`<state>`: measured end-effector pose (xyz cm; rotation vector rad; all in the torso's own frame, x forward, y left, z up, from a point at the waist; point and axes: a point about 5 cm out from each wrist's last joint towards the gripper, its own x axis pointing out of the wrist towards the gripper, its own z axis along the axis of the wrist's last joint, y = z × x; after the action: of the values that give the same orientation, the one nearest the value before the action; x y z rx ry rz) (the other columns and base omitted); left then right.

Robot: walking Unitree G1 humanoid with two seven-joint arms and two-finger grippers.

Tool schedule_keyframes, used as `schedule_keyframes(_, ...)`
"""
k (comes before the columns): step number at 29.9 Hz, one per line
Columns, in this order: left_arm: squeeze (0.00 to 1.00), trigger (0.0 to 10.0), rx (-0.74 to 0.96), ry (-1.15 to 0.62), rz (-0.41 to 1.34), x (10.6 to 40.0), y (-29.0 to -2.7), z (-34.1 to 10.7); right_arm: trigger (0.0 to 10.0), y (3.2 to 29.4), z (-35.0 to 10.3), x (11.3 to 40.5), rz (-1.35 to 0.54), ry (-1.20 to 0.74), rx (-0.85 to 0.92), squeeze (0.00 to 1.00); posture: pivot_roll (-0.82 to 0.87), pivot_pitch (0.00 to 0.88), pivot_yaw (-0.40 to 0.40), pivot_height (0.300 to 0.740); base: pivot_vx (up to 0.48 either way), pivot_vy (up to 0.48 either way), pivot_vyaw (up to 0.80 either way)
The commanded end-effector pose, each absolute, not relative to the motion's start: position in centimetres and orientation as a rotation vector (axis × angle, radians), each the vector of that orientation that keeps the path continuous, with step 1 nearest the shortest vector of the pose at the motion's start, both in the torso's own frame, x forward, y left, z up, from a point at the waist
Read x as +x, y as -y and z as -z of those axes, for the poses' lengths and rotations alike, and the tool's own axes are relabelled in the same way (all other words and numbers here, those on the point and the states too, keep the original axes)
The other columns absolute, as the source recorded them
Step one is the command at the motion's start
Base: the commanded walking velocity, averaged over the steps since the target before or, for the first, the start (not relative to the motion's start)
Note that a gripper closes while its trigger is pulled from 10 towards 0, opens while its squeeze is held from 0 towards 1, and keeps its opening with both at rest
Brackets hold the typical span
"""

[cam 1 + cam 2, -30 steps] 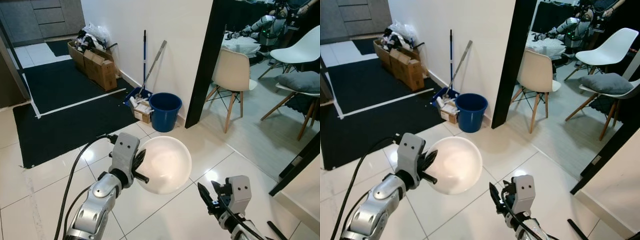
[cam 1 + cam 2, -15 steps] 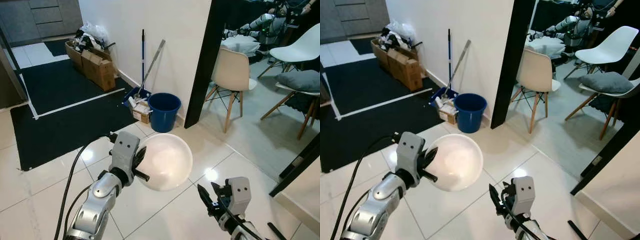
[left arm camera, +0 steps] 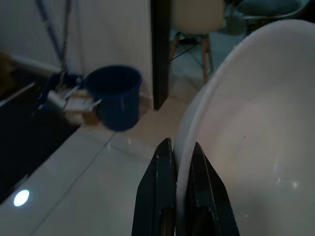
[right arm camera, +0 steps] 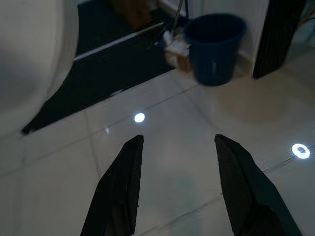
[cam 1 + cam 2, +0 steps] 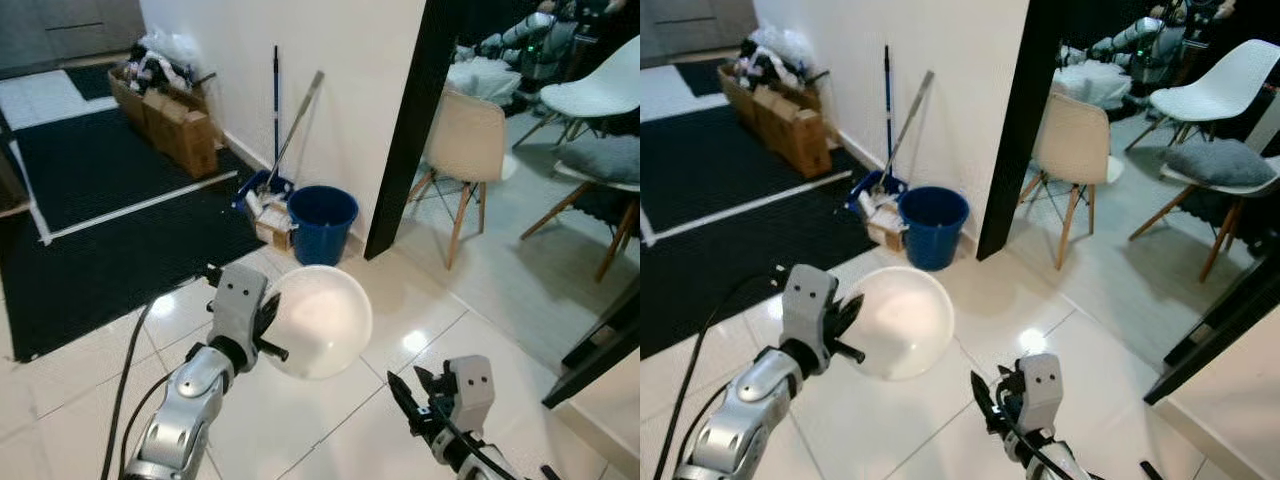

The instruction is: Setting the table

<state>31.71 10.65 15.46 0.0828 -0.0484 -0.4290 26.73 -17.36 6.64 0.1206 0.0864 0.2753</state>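
Nearest the camera, the right gripper (image 5: 415, 400) hangs low over the glossy tiled floor (image 5: 90, 340), its two black fingers (image 4: 123, 189) spread apart and holding nothing. Just to its left and a little higher, the left gripper (image 5: 268, 325) pinches the rim of a white bowl (image 5: 318, 322), one finger (image 3: 158, 191) outside the wall and the other inside. The bowl is carried in the air on edge, tilted, with its hollow facing up and toward the camera, well above the floor.

Beyond the bowl, a blue bucket (image 5: 322, 222) stands against a white wall beside a mop (image 5: 276, 120) and a small carton. Cardboard boxes (image 5: 180, 128) sit farther along the wall, next to a black mat. To the right, past a dark door frame (image 5: 410, 125), are a beige chair (image 5: 470, 145) and white chairs; no table can be made out.

The risk, judging from this hold, is the thin rim grip: a jolt while walking could let the bowl pivot or slip and break on the hard tiles. Passing the door frame, the bowl could also clip its edge.
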Motion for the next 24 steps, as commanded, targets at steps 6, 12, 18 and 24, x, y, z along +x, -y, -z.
schedule_keyframes(6, 0.00, 10.0, 0.087, 0.044, 0.442, 31.60, -10.32, -15.20, 10.0, 17.72, -6.38, 26.45, -0.268, -0.102, 0.113, 0.00, 0.05, 0.092, 0.056, 0.740, 0.480, 0.000, 0.00)
schedule_keyframes(12, 0.00, 10.0, 0.087, 0.044, 0.442, 31.62, -10.32, -15.20, 10.0, 17.69, -6.43, 26.45, -0.270, -0.101, 0.112, 0.00, 0.05, 0.093, 0.056, 0.740, 0.480, 0.000, 0.32)
schedule_keyframes(18, 0.00, 10.0, 0.088, 0.045, 0.443, 31.63, -10.32, -15.18, 10.0, 17.50, -6.55, 26.44, -0.281, -0.095, 0.110, 0.00, 0.05, 0.092, 0.057, 0.740, 0.480, 0.000, 0.78)
schedule_keyframes(24, 0.00, 10.0, 0.088, 0.045, 0.446, 31.61, -10.33, -15.19, 10.0, 17.36, -6.63, 26.45, -0.288, -0.092, 0.109, 0.00, 0.05, 0.092, 0.059, 0.740, 0.480, 0.000, 0.80)
